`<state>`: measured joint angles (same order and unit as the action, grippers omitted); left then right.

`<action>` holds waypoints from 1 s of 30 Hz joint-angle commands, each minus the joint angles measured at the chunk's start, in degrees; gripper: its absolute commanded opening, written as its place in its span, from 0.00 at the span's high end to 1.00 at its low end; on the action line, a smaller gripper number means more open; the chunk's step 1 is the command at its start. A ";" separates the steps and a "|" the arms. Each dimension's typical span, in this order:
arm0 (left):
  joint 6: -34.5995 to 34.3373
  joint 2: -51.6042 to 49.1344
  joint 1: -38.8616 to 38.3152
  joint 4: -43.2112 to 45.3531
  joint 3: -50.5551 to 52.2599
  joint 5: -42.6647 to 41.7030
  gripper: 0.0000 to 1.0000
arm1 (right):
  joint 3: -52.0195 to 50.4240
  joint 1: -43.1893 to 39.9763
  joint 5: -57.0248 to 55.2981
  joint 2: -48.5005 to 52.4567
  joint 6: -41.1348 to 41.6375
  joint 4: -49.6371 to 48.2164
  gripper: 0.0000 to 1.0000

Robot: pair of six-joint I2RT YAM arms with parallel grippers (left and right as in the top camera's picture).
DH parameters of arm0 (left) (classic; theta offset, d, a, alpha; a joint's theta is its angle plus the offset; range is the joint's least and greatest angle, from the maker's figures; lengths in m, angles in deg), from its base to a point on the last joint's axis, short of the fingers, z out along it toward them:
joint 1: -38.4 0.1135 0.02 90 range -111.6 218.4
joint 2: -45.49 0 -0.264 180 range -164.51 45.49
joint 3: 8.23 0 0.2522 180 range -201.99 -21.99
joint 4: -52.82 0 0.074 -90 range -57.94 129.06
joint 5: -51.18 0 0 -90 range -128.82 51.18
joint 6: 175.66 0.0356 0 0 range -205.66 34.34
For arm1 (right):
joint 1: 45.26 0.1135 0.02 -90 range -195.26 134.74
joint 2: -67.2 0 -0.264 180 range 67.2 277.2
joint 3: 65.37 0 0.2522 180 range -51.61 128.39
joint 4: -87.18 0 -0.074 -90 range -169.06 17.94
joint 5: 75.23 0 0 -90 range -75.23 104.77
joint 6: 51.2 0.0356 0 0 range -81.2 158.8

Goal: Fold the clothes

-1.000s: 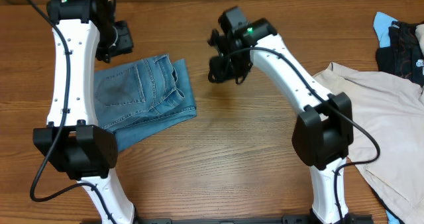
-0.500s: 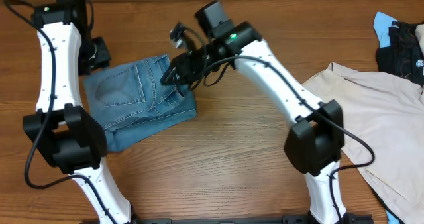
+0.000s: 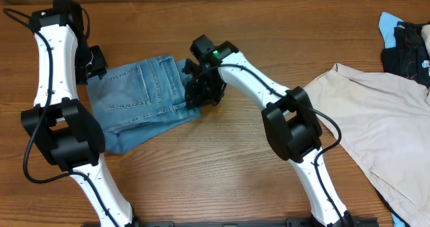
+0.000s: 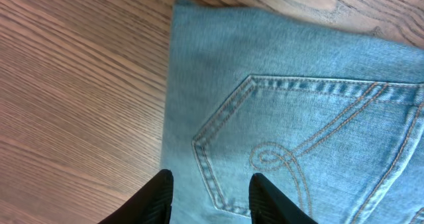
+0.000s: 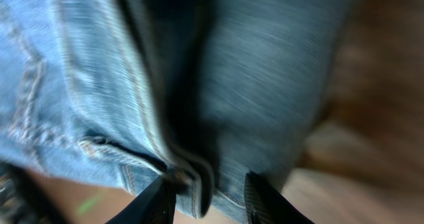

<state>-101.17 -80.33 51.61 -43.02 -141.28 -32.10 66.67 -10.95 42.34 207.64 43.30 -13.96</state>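
Observation:
The clothes, light-blue jeans (image 3: 141, 96), lie folded into a compact block on the wooden table, left of centre, with a back pocket (image 4: 298, 138) facing up. My left gripper (image 3: 94, 64) hovers at the block's left edge. In the left wrist view it (image 4: 211, 201) stands open over the denim beside the pocket's corner, gripping nothing. My right gripper (image 3: 201, 91) is at the block's right edge. In the blurred right wrist view it (image 5: 211, 201) is open, with a thick folded seam of the jeans (image 5: 252, 71) lying between its fingers.
A large beige garment (image 3: 376, 126) is spread at the right of the table. A dark and light-blue pile of clothes (image 3: 406, 42) sits at the far right corner. Both arm bases stand at the near edge.
The right arm swung left and down from mid-table onto the jeans' right edge. The left arm drew back left to the jeans' left edge. The jeans barely moved.

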 commanded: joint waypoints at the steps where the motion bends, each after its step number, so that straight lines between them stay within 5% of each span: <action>1: -0.37 -0.52 -0.13 -0.07 0.04 0.68 0.60 | -0.61 -1.51 -8.68 0.50 0.44 -0.42 0.63; 8: -0.33 -0.50 -0.15 2.05 -0.11 0.57 0.56 | -0.52 -1.38 -8.70 0.46 0.44 0.87 0.63; 16: 3.30 -0.52 -0.15 12.96 -0.04 -2.51 0.27 | -0.52 -2.03 -8.96 0.46 0.02 0.59 0.63; 30: 8.20 -0.52 -0.04 27.32 13.73 -2.69 0.27 | -0.52 -1.60 -9.20 0.46 0.04 -1.84 0.63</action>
<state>-95.68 -80.33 51.61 -15.98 -131.66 -34.28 66.54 -12.59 33.80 207.64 43.27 -14.94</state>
